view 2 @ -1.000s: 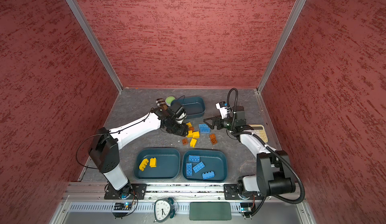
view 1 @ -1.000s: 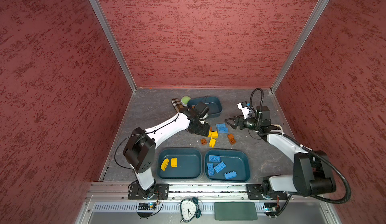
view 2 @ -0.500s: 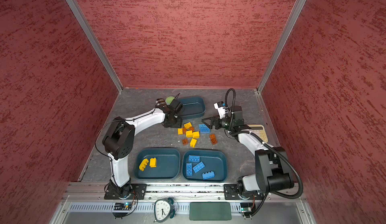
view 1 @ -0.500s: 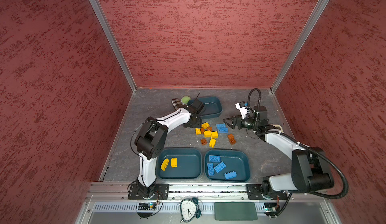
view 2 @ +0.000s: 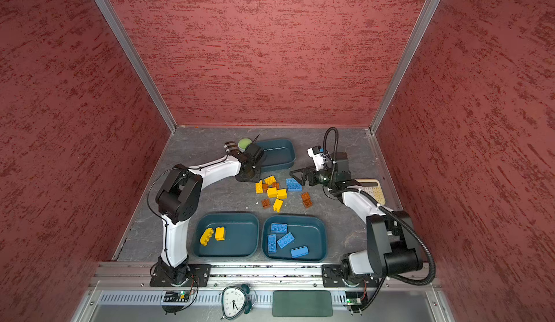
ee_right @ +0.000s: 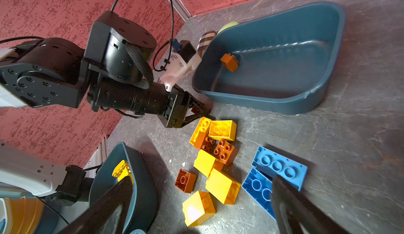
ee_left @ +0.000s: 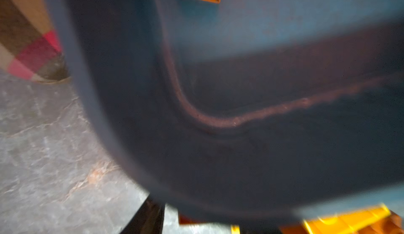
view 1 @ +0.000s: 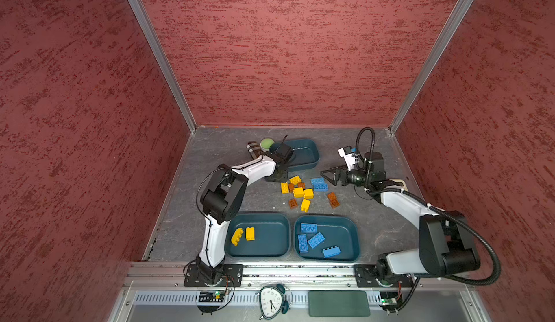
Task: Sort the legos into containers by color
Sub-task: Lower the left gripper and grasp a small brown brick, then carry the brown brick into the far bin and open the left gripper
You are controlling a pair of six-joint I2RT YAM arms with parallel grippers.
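Loose legos lie mid-table: yellow ones point(view 1: 298, 191), two flat blue ones point(view 1: 319, 184) and brown ones point(view 1: 333, 199). My left gripper point(view 1: 277, 176) sits low at the pile's left edge, beside the far container point(view 1: 303, 155). Its jaws have closed in on a brown lego point(ee_right: 195, 109). Another brown lego point(ee_right: 229, 62) lies in that container. The near-left container point(view 1: 270, 239) holds two yellow legos point(view 1: 237, 236). The near-right container point(view 1: 345, 239) holds several blue ones point(view 1: 315, 240). My right gripper point(ee_right: 203, 179) hovers open above the pile's right side, over the blue legos point(ee_right: 277, 167).
A plaid case point(view 1: 253, 149) and a green-topped puck point(view 1: 265, 144) stand against the far container's left end. A calculator point(view 2: 372, 191) lies under my right arm. A clock point(view 1: 271, 302) and a dark green pad point(view 1: 339, 304) sit beyond the front rail. Red walls enclose three sides.
My left arm has folded its elbow inward. Its gripper has shifted from the pile toward the far container's corner and its jaws have narrowed. The right gripper has edged slightly left, still open.
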